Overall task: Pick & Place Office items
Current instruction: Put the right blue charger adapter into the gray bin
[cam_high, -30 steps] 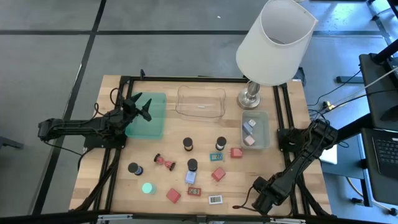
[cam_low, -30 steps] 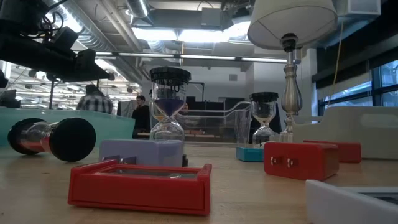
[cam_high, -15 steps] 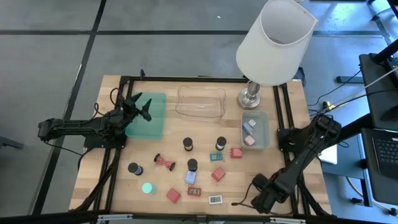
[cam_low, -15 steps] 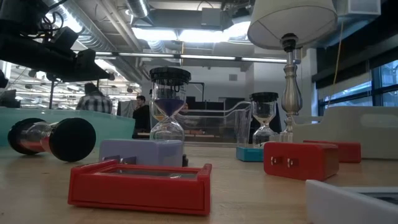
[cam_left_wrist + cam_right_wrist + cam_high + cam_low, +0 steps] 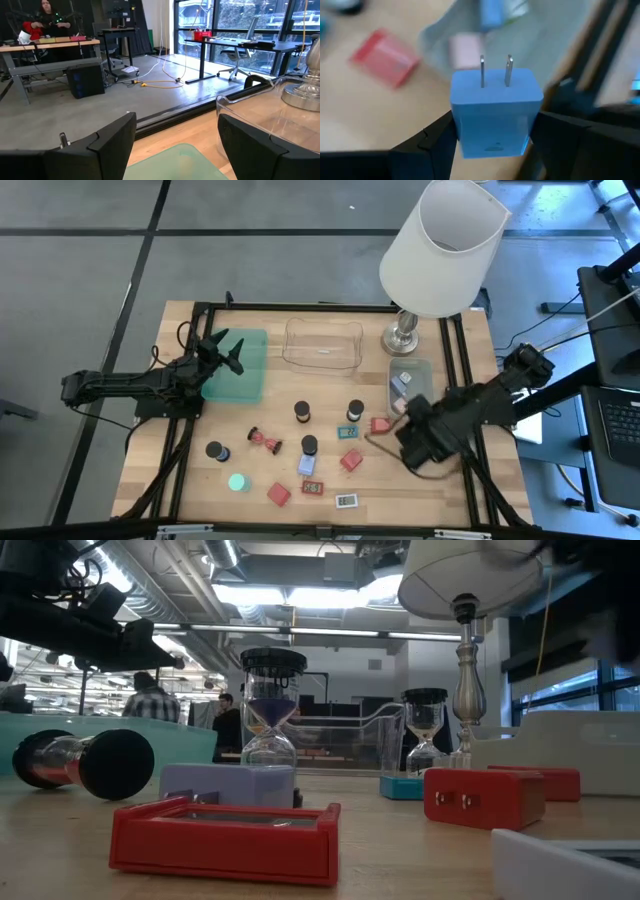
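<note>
Right wrist view: right gripper (image 5: 492, 125) is pinching a blue plug adapter (image 5: 495, 112), two metal prongs pointing away from the wrist, fingers (image 5: 432, 142) clamped on both sides of the block. Behind it, blurred: a red block (image 5: 385, 57) on the wood and the grey tray (image 5: 440, 30) with a pink piece (image 5: 465, 50) and a blue piece (image 5: 492, 12) inside.

High view: the right gripper (image 5: 410, 420) sits over the right half of the table (image 5: 190, 470), just near of the grey tray (image 5: 425, 395) and beside the red block (image 5: 380, 424). The adapter itself isn't visible from above.

Left gripper (image 5: 225, 352) hangs over the green tray (image 5: 245, 375) at far left, jaws spread, nothing between them; the left wrist view shows both fingers (image 5: 107, 140) apart with the green tray (image 5: 175, 162) below and the clear tray (image 5: 270, 107) just beyond.

Remaining office items are spread across the table's middle and near part:
- upright hourglasses with black caps (image 5: 302, 412), (image 5: 355, 411), (image 5: 309, 445)
- one lying on its side (image 5: 264, 440)
- another at left (image 5: 215, 450)
- green disc (image 5: 237, 481)
- red blocks (image 5: 278, 494), (image 5: 350, 460)
- small labelled rectangles (image 5: 314, 488), (image 5: 346, 501)

Lamp (image 5: 440, 250) stands at far right, next to the clear tray (image 5: 322, 345).
</note>
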Controlling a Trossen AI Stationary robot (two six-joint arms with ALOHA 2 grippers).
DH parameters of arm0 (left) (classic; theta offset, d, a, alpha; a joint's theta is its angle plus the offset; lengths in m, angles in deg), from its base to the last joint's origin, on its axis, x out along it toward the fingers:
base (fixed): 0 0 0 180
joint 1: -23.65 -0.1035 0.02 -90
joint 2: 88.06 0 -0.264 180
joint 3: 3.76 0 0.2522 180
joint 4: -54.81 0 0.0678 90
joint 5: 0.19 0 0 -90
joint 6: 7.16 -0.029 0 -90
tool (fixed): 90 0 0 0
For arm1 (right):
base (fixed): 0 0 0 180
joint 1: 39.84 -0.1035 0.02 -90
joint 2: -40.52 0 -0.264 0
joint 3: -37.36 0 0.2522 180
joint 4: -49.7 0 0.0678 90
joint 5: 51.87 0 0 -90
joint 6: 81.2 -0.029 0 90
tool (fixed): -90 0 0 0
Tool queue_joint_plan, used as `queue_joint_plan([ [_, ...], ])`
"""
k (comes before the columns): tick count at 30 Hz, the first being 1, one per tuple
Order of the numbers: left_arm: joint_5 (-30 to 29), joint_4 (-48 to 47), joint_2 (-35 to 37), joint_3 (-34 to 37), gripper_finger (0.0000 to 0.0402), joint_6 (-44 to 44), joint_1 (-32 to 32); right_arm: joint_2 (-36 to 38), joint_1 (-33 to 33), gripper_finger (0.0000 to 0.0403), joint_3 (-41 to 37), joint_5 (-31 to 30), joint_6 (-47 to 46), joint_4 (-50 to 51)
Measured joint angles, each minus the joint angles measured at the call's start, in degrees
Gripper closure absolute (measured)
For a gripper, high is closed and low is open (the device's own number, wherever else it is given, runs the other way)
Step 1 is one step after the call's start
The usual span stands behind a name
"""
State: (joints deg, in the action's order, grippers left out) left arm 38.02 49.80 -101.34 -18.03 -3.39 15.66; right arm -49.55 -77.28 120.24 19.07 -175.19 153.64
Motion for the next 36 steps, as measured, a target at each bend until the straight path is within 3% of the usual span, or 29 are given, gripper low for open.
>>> queue_joint_plan([
  [6, 0.0, 0.0, 0.01, 0.0, 0.0123, 0.0, 0.01, -0.02, 12.2, 0.0184, -4.31, -3.91, 12.07, -3.59],
  [13, 0.0, 0.0, 0.0, 0.02, 0.0123, 0.0, 0.02, -0.02, 21.71, 0.0184, -10.12, -2.23, 24.27, -14.63],
  [19, 0.0, 0.0, 0.0, 0.01, 0.0123, 0.0, 0.02, -0.02, 24.51, 0.0184, -13.09, 3.26, 30.47, -22.43],
  [27, 0.0, 0.0, 0.02, 0.0, 0.0123, 0.0, 0.02, -0.02, 24.6, 0.0179, -13.24, 3.56, 31.09, -22.71],
  [36, 0.0, 0.0, 0.02, 0.01, 0.0123, 0.0, 0.02, -0.02, 24.6, 0.012, -13.24, 2.09, 30.19, -22.72],
])
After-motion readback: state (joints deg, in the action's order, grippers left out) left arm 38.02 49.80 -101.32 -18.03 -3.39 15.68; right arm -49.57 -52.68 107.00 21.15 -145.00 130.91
